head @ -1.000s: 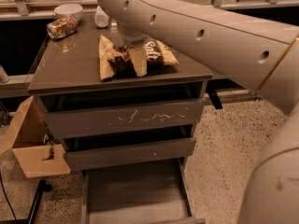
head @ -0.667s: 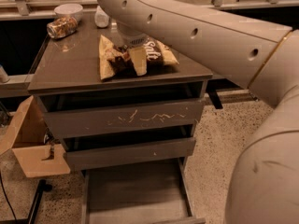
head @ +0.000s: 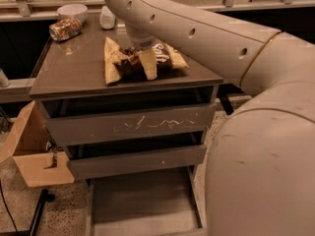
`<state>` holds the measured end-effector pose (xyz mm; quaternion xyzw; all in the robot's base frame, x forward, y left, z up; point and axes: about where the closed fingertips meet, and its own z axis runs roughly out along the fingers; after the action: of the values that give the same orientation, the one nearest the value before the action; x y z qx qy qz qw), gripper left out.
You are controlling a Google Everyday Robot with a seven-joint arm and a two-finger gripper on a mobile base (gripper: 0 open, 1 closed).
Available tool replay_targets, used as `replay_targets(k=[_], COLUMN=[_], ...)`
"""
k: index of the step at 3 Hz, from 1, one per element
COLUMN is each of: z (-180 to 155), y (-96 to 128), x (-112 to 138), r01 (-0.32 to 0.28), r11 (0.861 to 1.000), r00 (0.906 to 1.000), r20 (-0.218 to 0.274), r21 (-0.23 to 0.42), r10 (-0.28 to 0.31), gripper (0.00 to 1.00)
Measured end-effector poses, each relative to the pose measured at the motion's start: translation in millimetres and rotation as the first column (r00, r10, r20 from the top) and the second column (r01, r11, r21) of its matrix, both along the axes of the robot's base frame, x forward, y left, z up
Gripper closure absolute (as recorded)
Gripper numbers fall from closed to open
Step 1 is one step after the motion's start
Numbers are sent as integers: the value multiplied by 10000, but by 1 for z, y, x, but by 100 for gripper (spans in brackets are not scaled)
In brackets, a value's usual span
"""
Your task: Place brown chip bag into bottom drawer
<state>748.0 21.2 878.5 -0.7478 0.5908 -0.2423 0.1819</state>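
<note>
The brown chip bag (head: 123, 65) lies flat on the cabinet top (head: 69, 73), right of the middle, with white "Salt" lettering at its right part and tan ends. My gripper (head: 145, 63) comes down from the big pale arm (head: 197, 31) and hovers open over the bag's middle, not touching it. The arm hides the bag's far edge. The bottom drawer (head: 142, 203) is pulled open near the floor, straight below the cabinet front, and its flat floor is bare.
A shiny speckled packet (head: 65, 28), a white bowl (head: 72, 11) and a small white bottle (head: 107, 17) stand at the cabinet's back left. The scratched drawer front (head: 133, 124) and the one below (head: 138, 161) are closed. A cardboard box (head: 34, 154) sits at the left.
</note>
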Motion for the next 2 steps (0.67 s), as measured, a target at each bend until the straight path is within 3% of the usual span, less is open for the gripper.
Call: replay_targets(k=[2], z=[-16], y=[-8], x=[15], r01=[248], r11=[9995], r00=[9974], r20=[-665], r21=[-199], r10=[-260], gripper=[0])
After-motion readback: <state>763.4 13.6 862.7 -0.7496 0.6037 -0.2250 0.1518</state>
